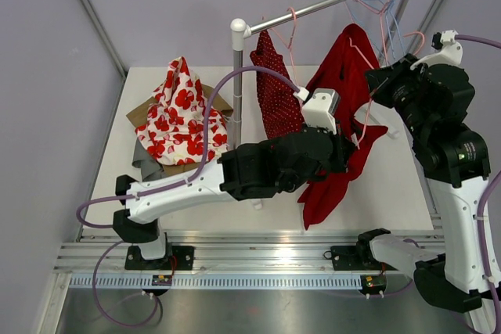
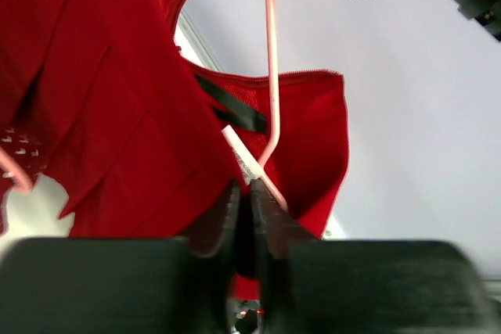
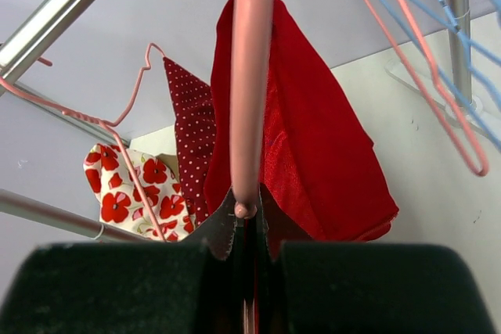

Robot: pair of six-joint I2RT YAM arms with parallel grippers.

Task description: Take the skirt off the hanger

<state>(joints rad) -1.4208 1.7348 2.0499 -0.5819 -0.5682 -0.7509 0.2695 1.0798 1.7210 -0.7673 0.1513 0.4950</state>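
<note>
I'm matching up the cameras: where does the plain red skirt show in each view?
Top external: the red skirt hangs right of centre.
Left wrist: it fills the left and centre.
Right wrist: centre of the picture.
Shared landmark: the pink hanger carrying it.

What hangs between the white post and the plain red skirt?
A dark red dotted garment hangs there on the rail; the top external view shows it.
</note>
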